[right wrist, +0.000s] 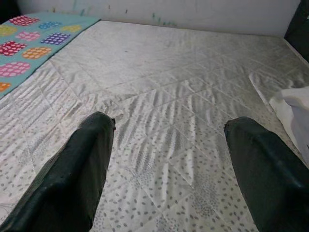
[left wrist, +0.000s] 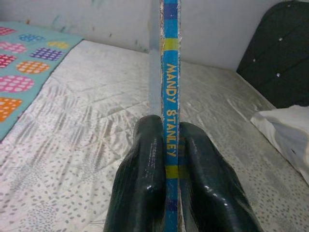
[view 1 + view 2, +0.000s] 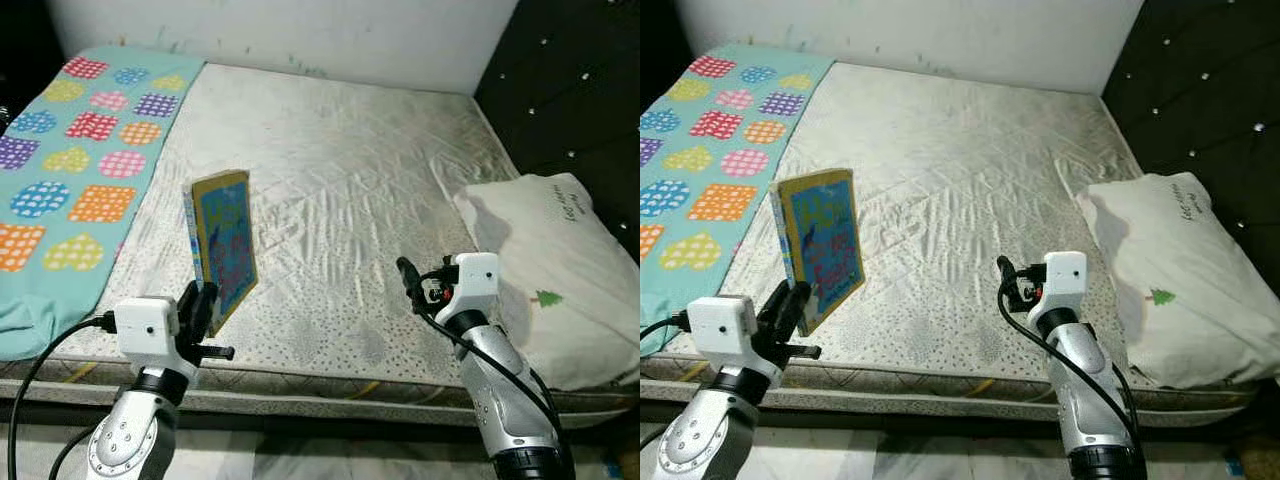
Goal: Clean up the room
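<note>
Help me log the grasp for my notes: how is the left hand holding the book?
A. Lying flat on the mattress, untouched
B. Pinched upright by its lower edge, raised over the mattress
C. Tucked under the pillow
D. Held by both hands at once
B: the left hand is shut on the lower edge of the book, which stands upright above the mattress.

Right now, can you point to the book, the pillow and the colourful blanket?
book (image 3: 226, 238), left eye view, middle of its front cover.
pillow (image 3: 545, 270), left eye view, middle of the white case.
blanket (image 3: 75, 160), left eye view, on the patterned top.
</note>
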Motion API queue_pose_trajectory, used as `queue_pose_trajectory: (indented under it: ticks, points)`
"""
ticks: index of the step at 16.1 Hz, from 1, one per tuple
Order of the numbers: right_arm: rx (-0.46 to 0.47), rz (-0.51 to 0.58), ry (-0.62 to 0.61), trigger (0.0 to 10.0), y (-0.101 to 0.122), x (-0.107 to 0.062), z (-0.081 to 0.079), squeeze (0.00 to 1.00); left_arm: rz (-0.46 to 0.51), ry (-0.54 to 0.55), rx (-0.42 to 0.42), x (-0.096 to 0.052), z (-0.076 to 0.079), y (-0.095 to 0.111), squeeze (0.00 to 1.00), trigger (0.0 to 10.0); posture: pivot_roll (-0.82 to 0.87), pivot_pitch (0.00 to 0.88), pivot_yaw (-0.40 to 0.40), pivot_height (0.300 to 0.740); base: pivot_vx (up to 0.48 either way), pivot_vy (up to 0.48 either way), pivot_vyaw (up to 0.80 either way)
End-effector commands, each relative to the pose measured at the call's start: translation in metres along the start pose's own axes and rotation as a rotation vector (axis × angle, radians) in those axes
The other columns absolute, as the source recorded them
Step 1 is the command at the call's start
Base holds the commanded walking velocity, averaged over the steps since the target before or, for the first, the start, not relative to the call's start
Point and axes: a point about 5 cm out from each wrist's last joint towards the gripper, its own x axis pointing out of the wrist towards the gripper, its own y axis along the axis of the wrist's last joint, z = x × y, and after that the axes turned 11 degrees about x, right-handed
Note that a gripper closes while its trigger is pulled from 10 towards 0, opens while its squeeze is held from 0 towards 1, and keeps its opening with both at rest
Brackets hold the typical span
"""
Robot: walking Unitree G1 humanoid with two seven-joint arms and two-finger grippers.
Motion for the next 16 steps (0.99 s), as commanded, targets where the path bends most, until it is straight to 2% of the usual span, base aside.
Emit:
queue_pose_trajectory:
  ticks: [1, 10, 14, 16]
  points:
    - [0.011, -0.004, -0.024, 10.0, 0.0, 0.0, 0.0055, 0.0, 0.041, -0.011, 0.002, 0.0012, 0.0023, 0.0082, 0.0, 10.0, 0.04, 0.085, -0.102, 0.74, 0.36, 0.0, 0.0]
    - [-0.001, 0.0, -0.035, 10.0, 0.0017, -0.0008, 0.0102, 0.0, 0.026, -0.009, -0.008, -0.0003, 0.003, 0.0061, 0.0, 10.0, 0.03, 0.09, -0.103, 0.74, 0.343, 0.0, 0.0]
    - [-0.002, 0.0, -0.048, 10.0, 0.0025, -0.0004, 0.0133, 0.0, 0.009, 0.025, -0.004, 0.0011, 0.0042, 0.0043, 0.0, 10.0, 0.03, 0.093, -0.103, 0.74, 0.0, 0.0, 0.0]
    - [-0.002, 0.0, -0.049, 10.0, 0.002, -0.0005, 0.0128, 0.0, 0.007, 0.025, -0.003, 0.0018, 0.0038, 0.0042, 0.0, 10.0, 0.03, 0.092, -0.102, 0.74, 0.0, 0.0, -0.75]
